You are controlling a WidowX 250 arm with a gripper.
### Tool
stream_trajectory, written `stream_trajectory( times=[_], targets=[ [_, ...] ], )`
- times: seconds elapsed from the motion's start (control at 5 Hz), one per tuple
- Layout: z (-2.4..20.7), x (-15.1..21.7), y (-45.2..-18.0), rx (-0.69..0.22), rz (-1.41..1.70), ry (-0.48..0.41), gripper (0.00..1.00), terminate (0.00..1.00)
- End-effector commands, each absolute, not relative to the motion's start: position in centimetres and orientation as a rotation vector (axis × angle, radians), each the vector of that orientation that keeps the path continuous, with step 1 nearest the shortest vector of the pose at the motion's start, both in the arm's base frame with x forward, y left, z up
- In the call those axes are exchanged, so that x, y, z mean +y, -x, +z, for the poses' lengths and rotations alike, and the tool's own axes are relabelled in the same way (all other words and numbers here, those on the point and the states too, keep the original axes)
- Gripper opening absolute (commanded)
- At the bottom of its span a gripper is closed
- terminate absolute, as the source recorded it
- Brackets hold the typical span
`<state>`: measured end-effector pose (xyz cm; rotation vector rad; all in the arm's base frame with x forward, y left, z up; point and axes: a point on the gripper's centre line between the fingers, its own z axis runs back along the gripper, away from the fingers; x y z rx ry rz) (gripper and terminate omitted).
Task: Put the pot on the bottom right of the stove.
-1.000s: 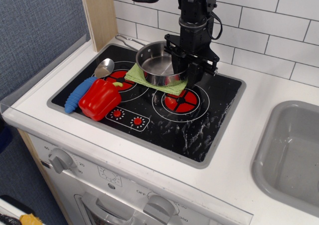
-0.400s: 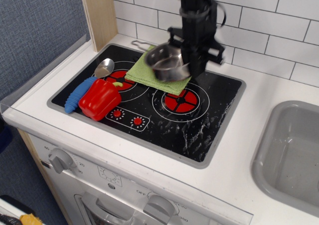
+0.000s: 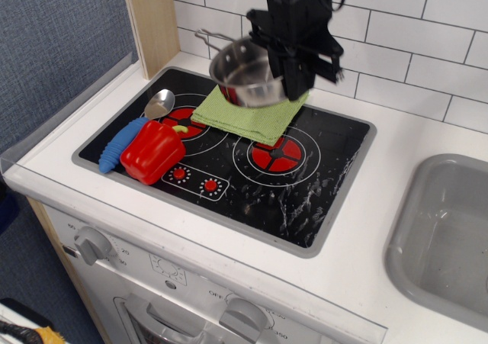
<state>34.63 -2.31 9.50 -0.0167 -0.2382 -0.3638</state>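
So the pot [image 3: 245, 75] is up in the air right now, clear of the cooktop, tilted a bit so you can see into it. It hangs above the back of the stove [image 3: 229, 155], roughly over the green cloth [image 3: 252, 114], with its thin wire handle poking out toward the tiled wall on the left. The gripper [image 3: 290, 63] is clamped on the pot's right wall, one finger inside the rim and one outside as far as I can tell, and that grip is carrying the whole thing.

Under it, the green cloth lies flat across the back of the cooktop, overlapping the upper edge of the right burner [image 3: 276, 155]. On the left side there's a red toy pepper [image 3: 152, 152] sitting near the front, a blue-handled spoon [image 3: 134, 130] just beside it with its silver bowl near the left burner, and the small red dials between the two burners at the front. The grey sink [image 3: 446, 233] is well apart on the right.

Progress-wise: pickup looks done, placement isn't. The bottom right patch of the black glass is bare, nothing blocking it. What's left, I reckon, is carrying the pot forward and to the right, lowering it level onto that corner, then letting go.
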Motion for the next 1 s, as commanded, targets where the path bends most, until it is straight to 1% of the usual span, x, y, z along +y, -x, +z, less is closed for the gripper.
stream_trajectory(
  times=[0.0, 0.2, 0.4, 0.6, 0.8],
  targets=[
    [6.9, -5.7, -28.0, -0.184, -0.596, -0.090, 0.00, 0.00],
    [6.0, -6.7, -26.3, -0.176, -0.654, -0.135, 0.00, 0.00],
    [5.1, -7.5, -24.8, -0.152, -0.628, -0.135, 0.00, 0.00],
    [5.0, -8.3, -24.0, -0.145, -0.606, -0.114, 0.00, 0.00],
    [4.8, -8.3, -23.5, -0.108, -0.543, -0.071, 0.00, 0.00]
  ],
)
